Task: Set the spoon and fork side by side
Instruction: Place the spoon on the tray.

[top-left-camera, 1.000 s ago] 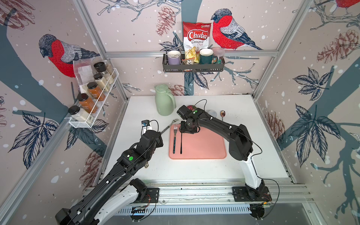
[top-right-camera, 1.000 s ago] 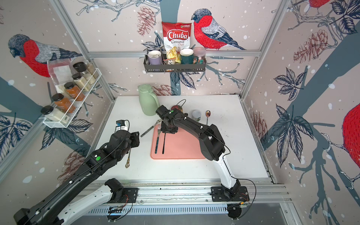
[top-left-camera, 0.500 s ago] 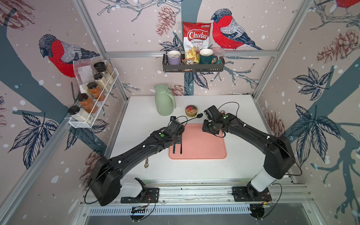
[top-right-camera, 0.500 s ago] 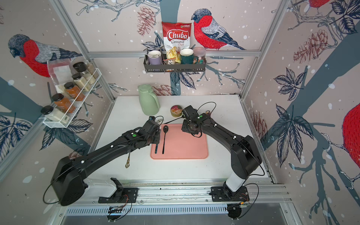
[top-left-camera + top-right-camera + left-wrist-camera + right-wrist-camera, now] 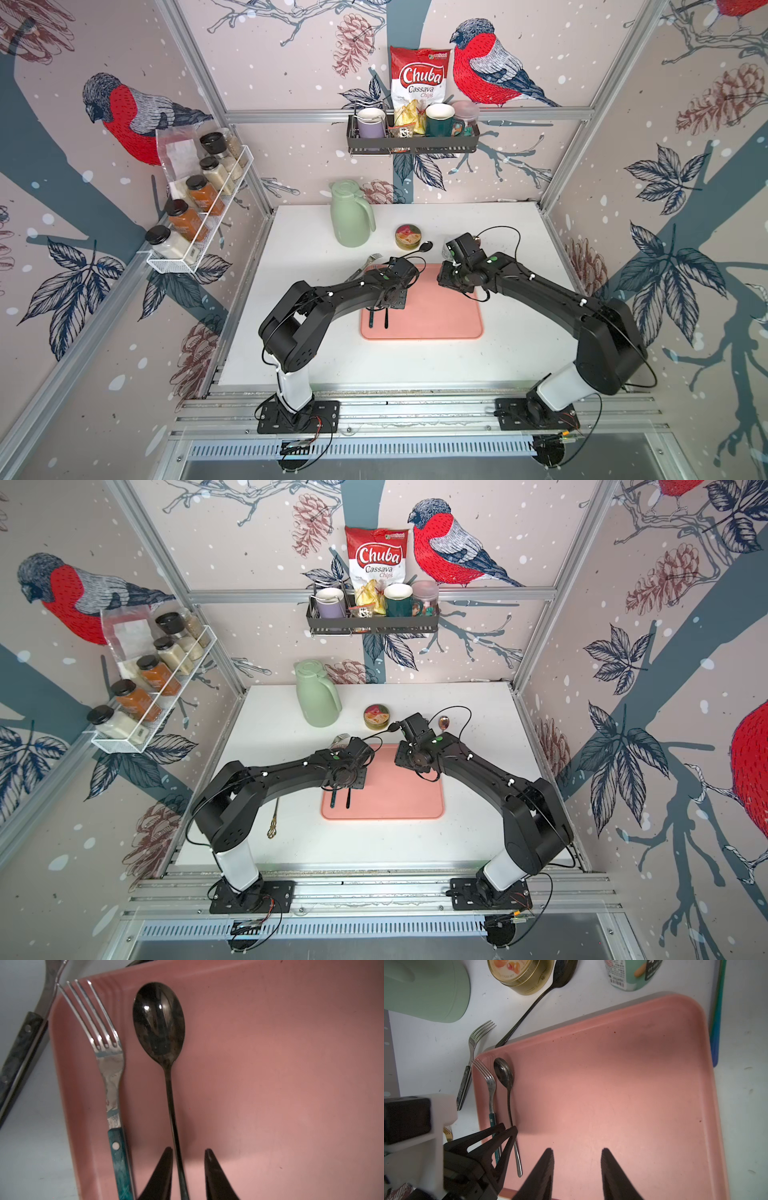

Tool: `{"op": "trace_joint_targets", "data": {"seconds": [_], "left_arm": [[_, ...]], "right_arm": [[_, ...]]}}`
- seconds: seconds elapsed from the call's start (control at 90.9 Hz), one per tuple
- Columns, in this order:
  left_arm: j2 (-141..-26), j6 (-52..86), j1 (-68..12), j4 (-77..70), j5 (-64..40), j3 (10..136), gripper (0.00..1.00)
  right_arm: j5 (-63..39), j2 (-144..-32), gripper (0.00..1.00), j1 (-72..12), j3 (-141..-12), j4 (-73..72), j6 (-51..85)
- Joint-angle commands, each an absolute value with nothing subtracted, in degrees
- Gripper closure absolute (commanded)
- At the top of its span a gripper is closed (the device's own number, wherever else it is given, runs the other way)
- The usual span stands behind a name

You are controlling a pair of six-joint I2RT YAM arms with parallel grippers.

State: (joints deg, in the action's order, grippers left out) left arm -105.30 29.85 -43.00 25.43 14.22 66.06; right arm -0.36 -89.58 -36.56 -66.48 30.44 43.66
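On the pink tray [image 5: 270, 1084], a fork [image 5: 112, 1076] with a teal handle and a dark spoon [image 5: 159, 1022] lie parallel along one edge, heads the same way. My left gripper [image 5: 188, 1149] is open, its jaws straddling the spoon's thin handle; one finger [image 5: 166, 1159] is almost against it. The right wrist view shows the same pair, fork [image 5: 491, 1086] and spoon [image 5: 503, 1073], with the left gripper [image 5: 508, 1127] over their handles. My right gripper [image 5: 576, 1150] hangs open above the bare tray [image 5: 612, 1095], holding nothing. In a top view only the handle ends of fork [image 5: 372, 318] and spoon [image 5: 386, 320] show.
Beyond the tray [image 5: 440, 316] stand a green jug [image 5: 352, 218] and a gold tin [image 5: 408, 237], with a second dark spoon [image 5: 424, 247] and a dark-handled fork [image 5: 368, 264] beside them. A gold utensil [image 5: 273, 825] lies under the left arm. A cup [image 5: 631, 974] stands off the tray's far corner.
My left arm reached from the table's left in over the tray's cutlery, and its jaws have narrowed around the spoon handle. My right gripper pulled back from the cutlery to the tray's right side.
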Motion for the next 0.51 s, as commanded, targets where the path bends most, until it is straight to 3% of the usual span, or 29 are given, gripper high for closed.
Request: {"op": "trace_joint_targets", "data": {"seconds": [0.0,0.495], "left_arm": [[-107.02,30.65,-43.07,24.69,16.76,68.18,0.73],[-107.92,32.39,-43.08,24.88,19.65,67.44,0.74]], "right_arm": [[-0.72,-88.84,0.6,-36.65,-66.53,29.66,43.0],[-0.61,-85.98,0.6,-34.96,-64.71,29.89,42.54]]}}
